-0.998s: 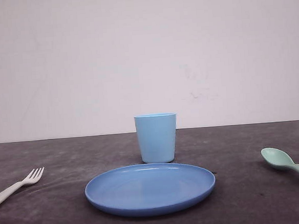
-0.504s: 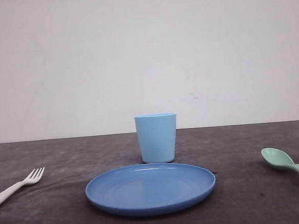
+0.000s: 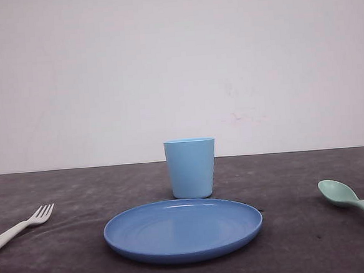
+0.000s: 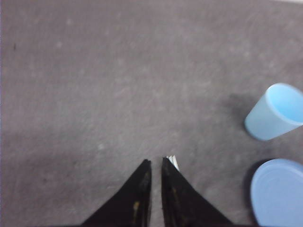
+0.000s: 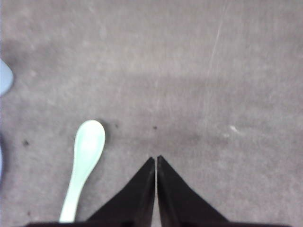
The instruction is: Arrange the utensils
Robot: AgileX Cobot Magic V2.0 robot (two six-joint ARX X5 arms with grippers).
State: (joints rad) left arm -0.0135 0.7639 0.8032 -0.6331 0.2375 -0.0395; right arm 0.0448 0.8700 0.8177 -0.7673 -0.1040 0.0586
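While the fork (image 3: 21,226) lies left of the plate (image 3: 183,229) and the spoon (image 3: 354,203) right, both grippers (image 4: 154,163) (image 5: 156,159) hover with jaws seemingly pressed together, holding nothing

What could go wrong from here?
Both grippers look shut, so either may push its utensil aside instead of gripping it: the left gripper sits over the white fork, hiding most of it from the wrist camera, and the right gripper is beside the mint-green spoon, not over it.
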